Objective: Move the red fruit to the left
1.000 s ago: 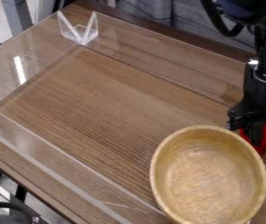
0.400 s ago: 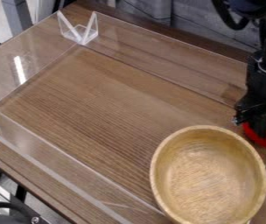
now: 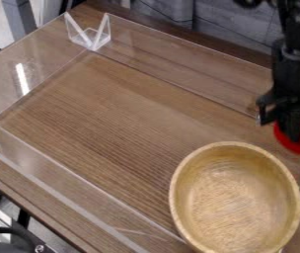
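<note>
One red fruit [image 3: 294, 135] sits clamped between the gripper [image 3: 290, 126] fingers.

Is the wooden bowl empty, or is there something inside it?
Empty: the wooden bowl shows only its bare inside. The red fruit is outside it, at the gripper.

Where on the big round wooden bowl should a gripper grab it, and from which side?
Take the big round wooden bowl by its thin raised rim, from above, one finger inside and one outside. It sits upright and open, too wide to span. The near-left rim looks easiest: the end effector and small red fruit crowd the far-right edge.
</note>
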